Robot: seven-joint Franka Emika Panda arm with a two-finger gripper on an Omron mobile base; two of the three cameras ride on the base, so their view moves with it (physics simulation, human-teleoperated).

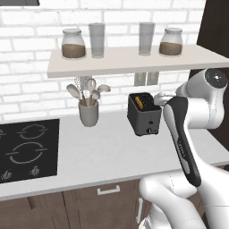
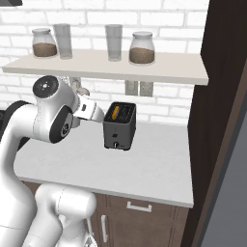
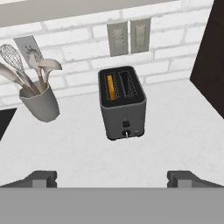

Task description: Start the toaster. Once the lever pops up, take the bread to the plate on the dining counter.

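Observation:
The dark grey toaster (image 1: pixel 144 115) (image 2: pixel 119 128) (image 3: pixel 122 107) stands on the white worktop near the brick wall. A yellow-tan slice of bread (image 3: pixel 111 86) (image 1: pixel 140 102) (image 2: pixel 114 113) sits down in its left slot; the other slot looks empty. Its narrow face, with a small silver knob (image 3: pixel 126 133), points toward me. My gripper (image 3: pixel 113 179) hovers above the worktop in front of the toaster, short of it, open, with nothing between its fingers. The plate and the dining counter are out of view.
A grey cup of utensils (image 1: pixel 88 112) (image 3: pixel 39 103) stands left of the toaster. A black hob (image 1: pixel 27 150) lies further left. A shelf (image 1: pixel 129 60) with jars and glasses hangs above. A dark tall cabinet (image 2: pixel 222 120) bounds the worktop on the right.

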